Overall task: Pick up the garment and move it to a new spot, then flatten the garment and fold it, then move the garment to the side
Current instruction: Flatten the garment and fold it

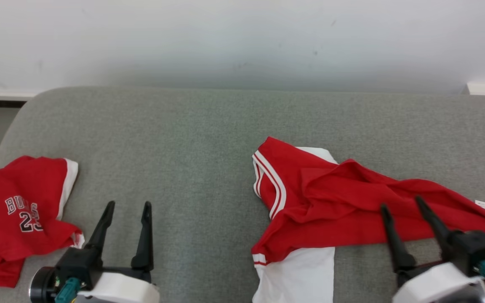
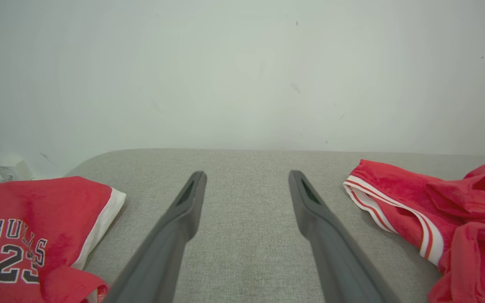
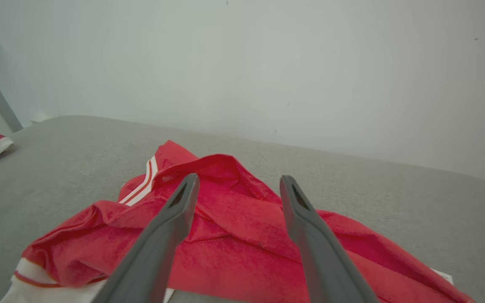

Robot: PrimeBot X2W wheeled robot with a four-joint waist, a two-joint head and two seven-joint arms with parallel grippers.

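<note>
Head view, nearest first: what shows at the bottom edge?

Both pincers. The left pincer (image 1: 128, 205) stands over bare grey fabric surface (image 1: 183, 139), fingers spread wide, nothing between them. The right pincer (image 1: 401, 203) is just as wide and grasps nothing; its tips overlap the near edge of the garment (image 1: 331, 202).

Is it touching the cloth?

No. In the right wrist view the right pincer (image 3: 239, 176) hangs over the rumpled red folds of the garment (image 3: 234, 235), jaws apart.

And where does the garment lie?

On the right half of the surface, crumpled — red with white stripes at one edge, a white panel (image 1: 297, 269) running towards the near side, a small white tag (image 1: 483, 205) at its far right.

What is on the left?

A second red jersey (image 1: 15, 210), printed BULLS 23, beside the left pincer and well apart from the garment. The left wrist view shows the left pincer (image 2: 247, 173) between that jersey (image 2: 27, 219) and the garment (image 2: 457, 210).

Beyond them?

Bare surface — then a pale wall (image 1: 242, 42).
</note>
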